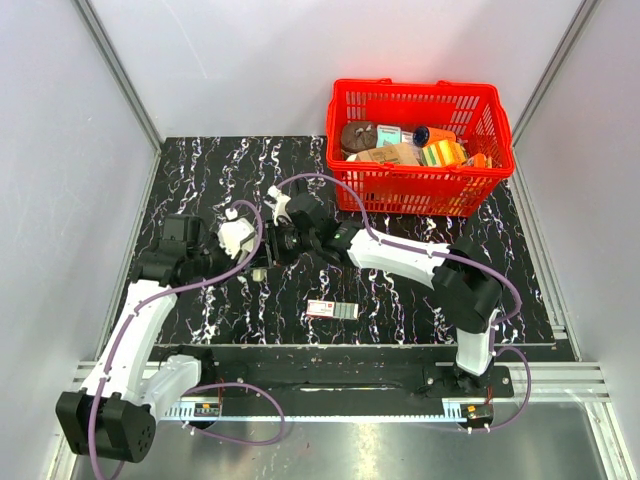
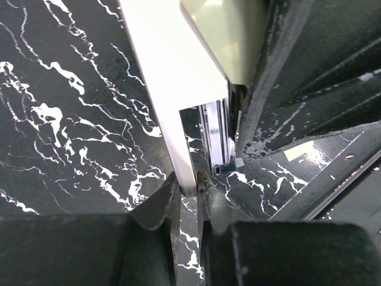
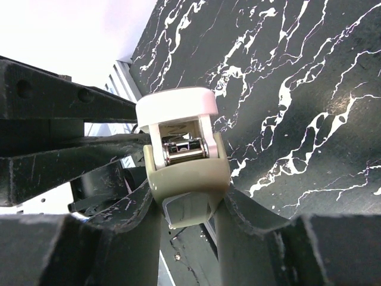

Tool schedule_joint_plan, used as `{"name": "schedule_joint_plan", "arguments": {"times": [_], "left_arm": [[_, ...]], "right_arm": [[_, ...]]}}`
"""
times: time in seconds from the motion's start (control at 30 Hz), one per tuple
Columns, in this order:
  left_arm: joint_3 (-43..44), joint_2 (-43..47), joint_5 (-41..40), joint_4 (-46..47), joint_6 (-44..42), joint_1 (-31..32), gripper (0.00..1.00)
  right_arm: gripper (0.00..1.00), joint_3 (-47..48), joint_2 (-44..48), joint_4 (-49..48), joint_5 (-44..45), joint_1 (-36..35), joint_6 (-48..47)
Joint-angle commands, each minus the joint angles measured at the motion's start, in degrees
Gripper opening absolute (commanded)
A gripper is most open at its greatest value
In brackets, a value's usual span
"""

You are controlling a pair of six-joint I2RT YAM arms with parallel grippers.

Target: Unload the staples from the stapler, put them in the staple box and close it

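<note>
Left hand point(image 2: 189, 188) pinches the white lid point(image 2: 169, 89) of the stapler point(image 3: 184, 149), right hand point(image 3: 187, 205) clamps its olive body point(image 3: 196, 173); the body should be held steady while the lid swings open.

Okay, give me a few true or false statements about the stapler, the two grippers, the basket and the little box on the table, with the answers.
1. The right gripper is closed on the stapler. True.
2. The left gripper is open and clear of the stapler. False: it is shut on the stapler's white cover.
3. The basket stands at the far right of the table. True.
4. The small box lies in the basket. False: it lies on the table, nearer the arms' bases.
5. The basket is empty. False: it holds several items.
</note>
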State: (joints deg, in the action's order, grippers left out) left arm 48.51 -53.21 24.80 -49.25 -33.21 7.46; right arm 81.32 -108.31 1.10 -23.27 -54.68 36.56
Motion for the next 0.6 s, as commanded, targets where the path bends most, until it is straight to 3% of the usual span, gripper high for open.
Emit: {"name": "schedule_joint_plan", "arguments": {"times": [0.0, 0.27, 0.4, 0.57], "left_arm": [[2.38, 3.2, 2.73, 7.15, 2.53, 0.97, 0.0], [0.18, 4.17, -5.02, 15.58, -0.97, 1.06, 0.0], [-1.05, 3.99, -6.42, 17.35, -7.99, 1.67, 0.0], [-0.7, 2.94, -9.5, 17.18, -13.1, 2.82, 0.0]], "right_arm": [[0.08, 0.16, -1.81, -0.49, 0.42, 0.89, -0.61], [0.15, -0.72, -3.4, -3.3, -2.39, 0.89, 0.27], [0.28, -1.77, -4.1, -3.3, -3.71, 0.97, -0.43], [0.37, -3.01, -4.28, -3.56, -3.01, 1.68, 0.27]]}}
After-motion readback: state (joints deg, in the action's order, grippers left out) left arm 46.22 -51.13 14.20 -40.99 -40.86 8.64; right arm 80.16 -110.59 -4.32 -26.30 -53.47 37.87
